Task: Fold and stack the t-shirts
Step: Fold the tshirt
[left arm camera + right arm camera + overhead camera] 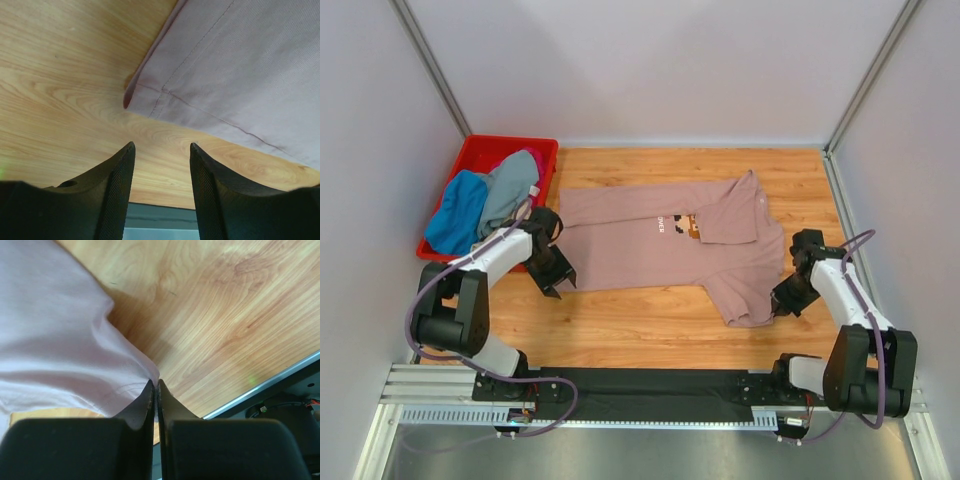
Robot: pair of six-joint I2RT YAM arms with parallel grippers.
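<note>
A dusty-pink t-shirt with a small brown-orange chest print lies spread on the wooden table, its right side partly folded over. My left gripper is open and empty just off the shirt's near-left hem corner. My right gripper is shut on the shirt's near-right edge, pinching a fold of pink cloth between its fingertips. Blue and grey t-shirts lie piled in the red crate.
The red plastic crate stands at the back left beside the left arm. Grey walls enclose the table on three sides. The black rail with the arm bases runs along the near edge.
</note>
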